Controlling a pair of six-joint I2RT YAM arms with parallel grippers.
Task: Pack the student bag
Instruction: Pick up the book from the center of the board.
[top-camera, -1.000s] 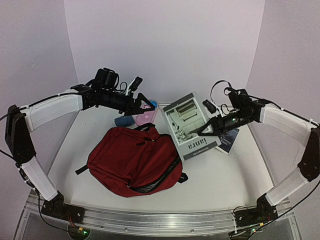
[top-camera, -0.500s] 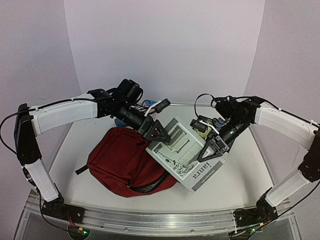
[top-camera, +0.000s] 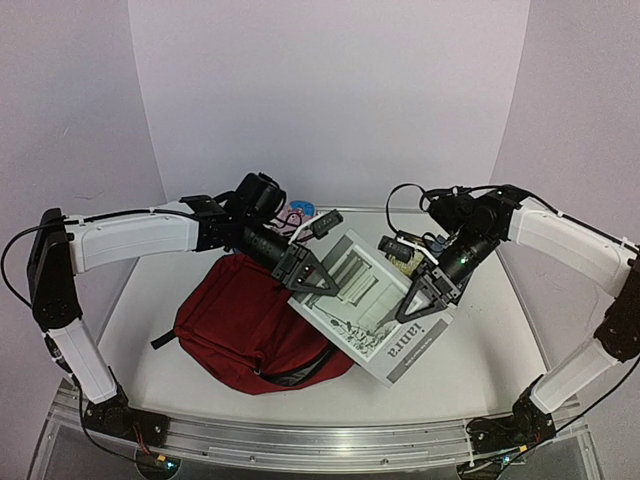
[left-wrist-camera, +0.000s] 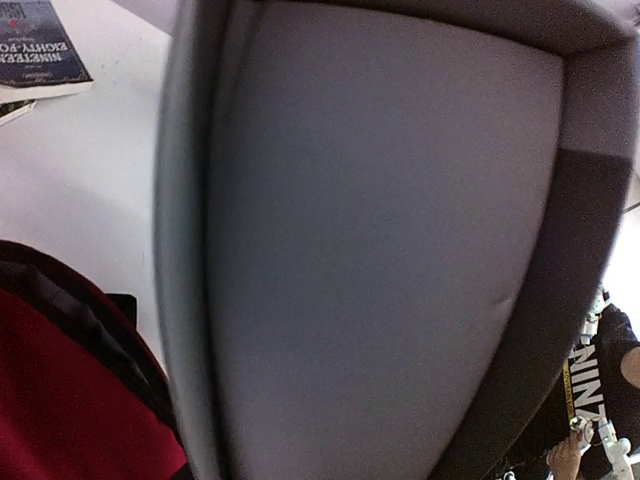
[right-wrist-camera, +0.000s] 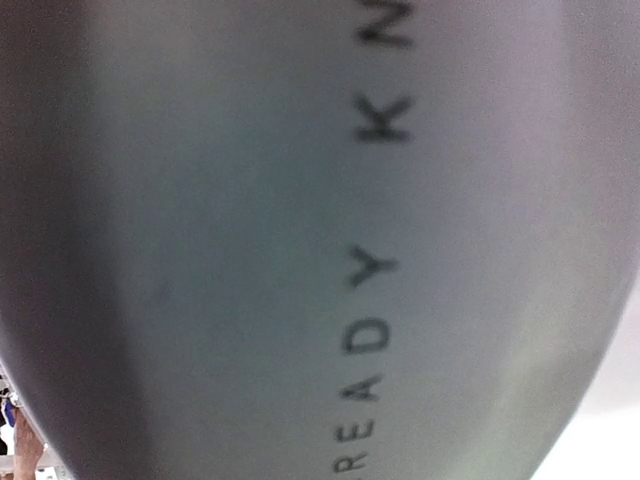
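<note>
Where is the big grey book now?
The book is mid-table in the top view, between the left gripper and right gripper, overlapping the bag's right side.

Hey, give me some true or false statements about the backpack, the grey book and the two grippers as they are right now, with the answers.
1. The backpack is blue. False: it is dark red.
2. The left gripper and the right gripper are at opposite edges of the grey book. True.
3. Seen from above, the grey book overlaps one side of the backpack. True.
4. The pink pencil case is inside the backpack. False: it lies on the table behind the left arm.
</note>
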